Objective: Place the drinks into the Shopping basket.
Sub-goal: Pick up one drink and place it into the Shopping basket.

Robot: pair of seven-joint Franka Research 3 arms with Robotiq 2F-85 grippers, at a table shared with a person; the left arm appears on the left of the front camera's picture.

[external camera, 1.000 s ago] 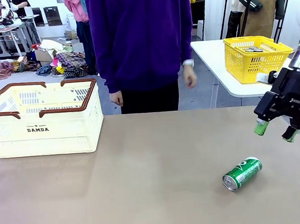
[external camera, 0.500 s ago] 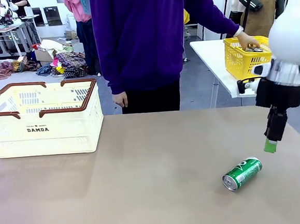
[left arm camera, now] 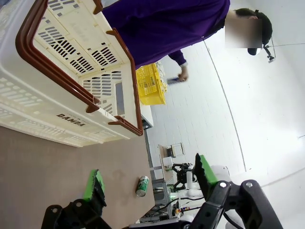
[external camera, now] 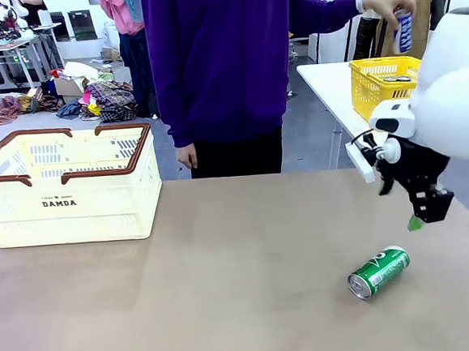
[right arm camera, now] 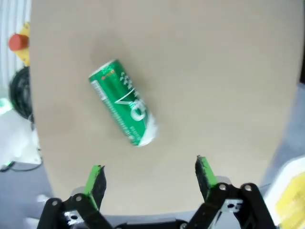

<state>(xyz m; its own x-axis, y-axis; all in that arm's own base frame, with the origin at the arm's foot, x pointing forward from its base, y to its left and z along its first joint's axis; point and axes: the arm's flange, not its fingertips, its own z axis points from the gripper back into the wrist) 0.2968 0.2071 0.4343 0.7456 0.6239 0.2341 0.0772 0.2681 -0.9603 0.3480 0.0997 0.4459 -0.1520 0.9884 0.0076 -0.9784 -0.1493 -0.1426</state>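
Hovering near the green can (external camera: 378, 271), which lies on its side, our right gripper (right arm camera: 150, 172) has its jaws spread; our left gripper (left arm camera: 147, 176) is spread too; the Shopping basket (external camera: 67, 215) stands well left of that can; a person's hand (external camera: 383, 3) holds the blue can (external camera: 404, 30) high beyond it

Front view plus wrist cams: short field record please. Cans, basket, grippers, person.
green can: lying on its side on the table, right of middle, untouched
blue can: in the person's hand, raised above the yellow basket on the side table
Shopping basket: far left of the table, brown handles down on the rim
right gripper: open, holding nothing, hovers near the green can, apart from it
left gripper: open, holding nothing
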